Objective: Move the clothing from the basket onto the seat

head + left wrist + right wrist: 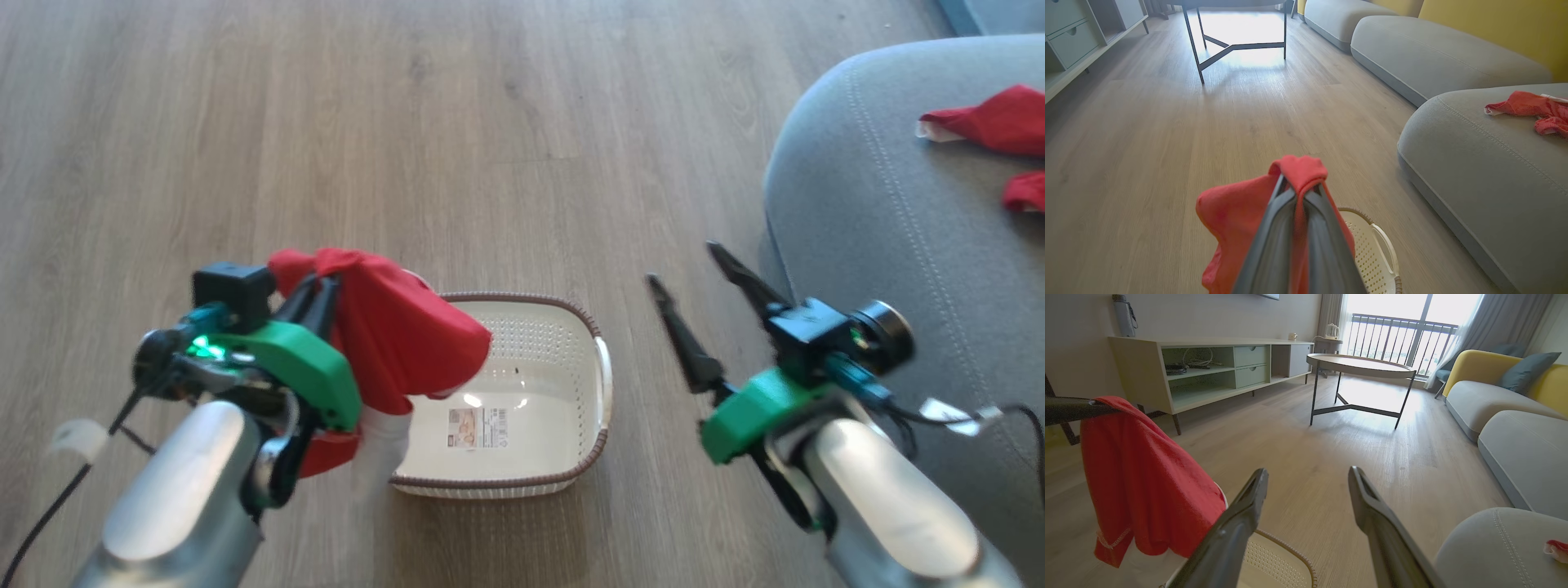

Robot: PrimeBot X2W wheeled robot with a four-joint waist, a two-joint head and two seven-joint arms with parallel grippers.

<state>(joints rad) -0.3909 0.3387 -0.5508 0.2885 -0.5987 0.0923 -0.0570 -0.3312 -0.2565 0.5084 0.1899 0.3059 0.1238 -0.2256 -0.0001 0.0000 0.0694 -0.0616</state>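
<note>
Some bright red fabric (992,122) with white trim already lies on the large grey upholstered seat cushion (882,245) with its line of light double stitching, so part of the job looks done. One more soft red garment (408,335) with a white panel hangs from the left gripper (1299,191). Its long dark fingers are pinched together on a bunched fold at the top of the cloth. Gripping there lets the rest drape freely below.

The garment hangs above the left end of the small cream-white perforated plastic basket (589,327) with a brown woven-look rim. That basket stands on the pale wood-look floor (490,122) near the cushion's rounded corner. Inside it a label sticker (478,427) sits on the bare bottom, and no other cloth shows, though the hanging garment hides its left part.

The right gripper (684,263) hovers between basket and cushion, jaws spread wide with nothing in them, probably moving in to take the garment from the left gripper. By my judgement this is the last piece, and it now needs carrying across to the cushion.
</note>
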